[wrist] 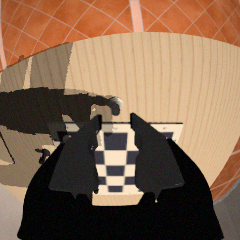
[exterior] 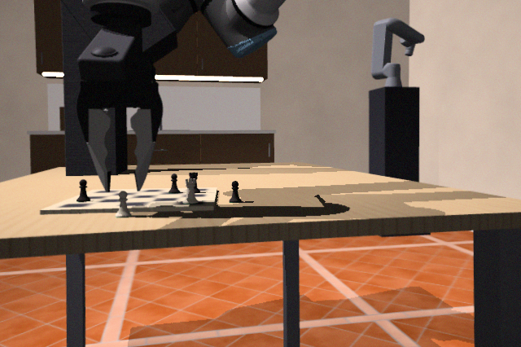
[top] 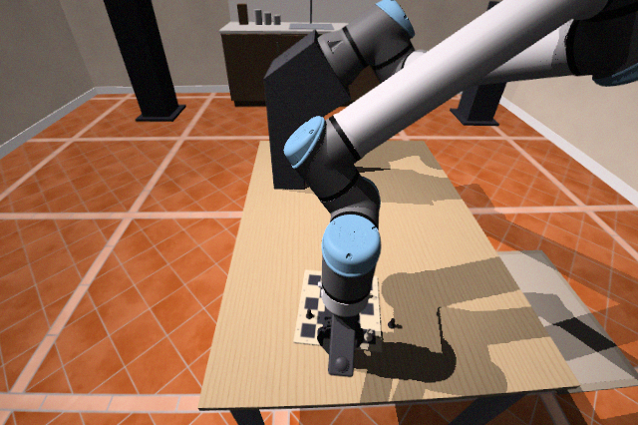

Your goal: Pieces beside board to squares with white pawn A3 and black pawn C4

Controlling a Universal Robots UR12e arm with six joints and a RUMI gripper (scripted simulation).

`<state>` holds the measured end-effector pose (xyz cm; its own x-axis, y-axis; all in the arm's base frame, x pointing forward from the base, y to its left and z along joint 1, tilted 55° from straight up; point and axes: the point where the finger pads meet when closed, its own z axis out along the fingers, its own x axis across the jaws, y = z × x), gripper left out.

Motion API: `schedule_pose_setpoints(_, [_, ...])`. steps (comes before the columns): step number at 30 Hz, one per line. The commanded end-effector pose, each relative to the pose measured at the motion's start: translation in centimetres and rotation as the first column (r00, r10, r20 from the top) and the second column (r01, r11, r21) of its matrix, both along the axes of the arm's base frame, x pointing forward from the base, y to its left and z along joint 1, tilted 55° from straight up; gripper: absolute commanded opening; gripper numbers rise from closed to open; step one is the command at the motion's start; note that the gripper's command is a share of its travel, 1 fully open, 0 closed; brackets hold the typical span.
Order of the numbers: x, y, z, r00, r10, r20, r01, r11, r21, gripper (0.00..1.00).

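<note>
The small chessboard point(exterior: 63, 207) point(top: 299, 338) point(wrist: 116, 142) lies on the wooden table. The white pawn point(exterior: 122, 204) point(wrist: 116, 103) stands upright on the table just off the board's near edge in the exterior view. The black pawn point(exterior: 234, 191) point(top: 391, 323) stands upright on the table beside the board's other side. My gripper point(exterior: 122, 187) point(wrist: 115, 115) points straight down over the board's edge, just behind the white pawn. Its fingertips are a little above the board. Its fingers stand slightly apart with nothing between them.
On the board stand a black pawn point(exterior: 82, 191) point(top: 309, 313), another black pawn point(exterior: 173, 183), a black rook point(exterior: 194, 177) and a white piece point(exterior: 191, 191). The table's edge runs close to the white pawn. The arm's shadow falls across the table.
</note>
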<state>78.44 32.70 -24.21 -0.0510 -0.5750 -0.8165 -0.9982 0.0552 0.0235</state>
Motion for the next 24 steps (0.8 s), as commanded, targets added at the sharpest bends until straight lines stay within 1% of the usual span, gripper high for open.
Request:
schedule_pose_setpoints(1, [0.1,0.8,-0.5,1.0,-0.001,0.001,0.001,1.0,0.0,0.2])
schedule_pose_setpoints(12, [0.1,1.9,-1.3,1.0,-0.001,0.001,0.001,1.0,0.0,0.2])
schedule_pose_setpoints(24, [0.1,1.9,-1.4,1.0,-0.001,0.001,0.001,1.0,0.0,0.2])
